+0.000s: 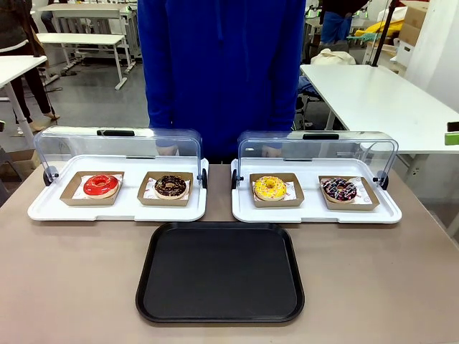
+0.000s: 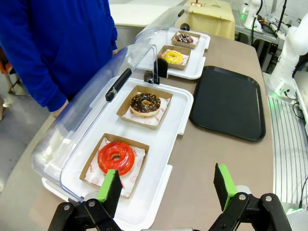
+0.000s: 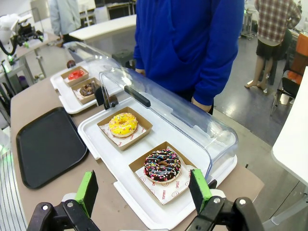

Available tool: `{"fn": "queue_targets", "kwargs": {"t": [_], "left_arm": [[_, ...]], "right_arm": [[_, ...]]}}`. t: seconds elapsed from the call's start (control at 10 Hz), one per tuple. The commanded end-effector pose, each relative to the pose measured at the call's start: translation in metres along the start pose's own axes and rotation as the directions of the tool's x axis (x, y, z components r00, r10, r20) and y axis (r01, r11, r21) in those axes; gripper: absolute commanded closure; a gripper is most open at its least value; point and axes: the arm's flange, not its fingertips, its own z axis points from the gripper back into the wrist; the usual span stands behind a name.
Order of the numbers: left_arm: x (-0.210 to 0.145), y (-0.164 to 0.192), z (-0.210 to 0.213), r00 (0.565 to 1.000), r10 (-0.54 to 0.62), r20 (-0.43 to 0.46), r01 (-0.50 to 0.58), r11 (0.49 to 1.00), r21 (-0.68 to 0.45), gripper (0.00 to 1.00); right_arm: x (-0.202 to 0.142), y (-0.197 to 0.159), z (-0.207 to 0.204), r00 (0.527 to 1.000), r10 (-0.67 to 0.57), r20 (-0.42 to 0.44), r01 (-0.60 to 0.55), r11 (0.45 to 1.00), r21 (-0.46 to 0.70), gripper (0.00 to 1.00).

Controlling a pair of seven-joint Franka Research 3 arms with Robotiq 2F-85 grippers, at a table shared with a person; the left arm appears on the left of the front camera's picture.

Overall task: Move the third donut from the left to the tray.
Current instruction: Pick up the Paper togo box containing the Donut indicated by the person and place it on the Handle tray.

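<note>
I'm at the start, with nothing lifted yet. My right gripper (image 3: 143, 188) hangs empty with its green pads spread wide, and so does my left gripper (image 2: 167, 185). The yellow-iced ring donut (image 1: 270, 188) sits in a square brown cardboard holder (image 1: 255, 201) in the left half of the right-hand white plastic tray (image 1: 315, 213), whose clear domed lid (image 1: 315, 147) is tipped back.

Next, I judge, I should come down, pinch the holder gently and carry it to the large flat black plastic tray (image 1: 215, 276) at the table's (image 1: 72, 287) near edge.

The front view lets me count along the row. My right wrist view shows the lid standing clear of the donut.
</note>
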Motion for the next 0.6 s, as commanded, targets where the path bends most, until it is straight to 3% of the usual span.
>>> {"fn": "queue_targets", "kwargs": {"t": [0.0,0.5], "left_arm": [[0.0001,-0.0002,0.0004,1.000,-0.007,0.014,0.007,1.000,-0.006,0.00],[0.0001,-0.0002,0.0004,1.000,-0.007,0.014,0.007,1.000,-0.006,0.00]], "right_arm": [[0.0016,-0.0036,-0.0033,0.999,0.026,0.033,-0.026,1.000,-0.005,0.00],[0.0016,-0.0036,-0.0033,0.999,0.026,0.033,-0.026,1.000,-0.005,0.00]]}}
